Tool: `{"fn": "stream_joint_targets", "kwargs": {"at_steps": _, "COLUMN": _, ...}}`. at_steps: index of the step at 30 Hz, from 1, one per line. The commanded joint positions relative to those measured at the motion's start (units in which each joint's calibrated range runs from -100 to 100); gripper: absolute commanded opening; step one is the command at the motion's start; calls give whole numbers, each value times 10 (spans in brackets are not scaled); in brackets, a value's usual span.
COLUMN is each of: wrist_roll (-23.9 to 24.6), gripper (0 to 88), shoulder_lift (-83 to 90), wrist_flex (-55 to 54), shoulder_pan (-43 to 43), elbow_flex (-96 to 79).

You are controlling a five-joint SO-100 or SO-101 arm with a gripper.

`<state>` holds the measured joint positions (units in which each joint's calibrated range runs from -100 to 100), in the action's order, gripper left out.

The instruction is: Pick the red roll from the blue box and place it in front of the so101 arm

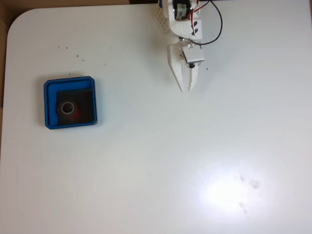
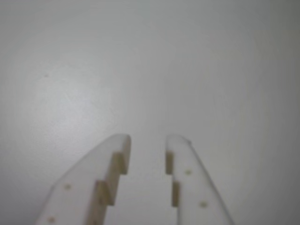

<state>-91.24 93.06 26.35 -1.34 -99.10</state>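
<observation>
I'm at the reach stage: my gripper point(image 2: 146, 143), slightly parted and empty, must cross to the red roll point(image 1: 68, 108), seemingly upright, inside the blue box point(image 1: 47, 103).

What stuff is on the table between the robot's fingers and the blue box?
Nothing. In the fixed view, just bare white table stretches between the fingers and the blue box, where the red roll sits.

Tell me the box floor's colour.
Black, inside the blue box; clearest in the fixed view.
</observation>
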Motion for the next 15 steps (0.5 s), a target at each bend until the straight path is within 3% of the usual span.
{"fn": "stream_joint_targets", "kwargs": {"at_steps": 1, "wrist_roll": -1, "gripper": 14, "shoulder_lift": 3, "wrist_flex": -12, "shoulder_pan": 2, "elbow_flex": -8}}
{"fn": "stream_joint_targets", "kwargs": {"at_steps": 15, "wrist_roll": -1, "gripper": 14, "shoulder_lift": 3, "wrist_flex": -12, "shoulder_pan": 2, "elbow_flex": -8}}
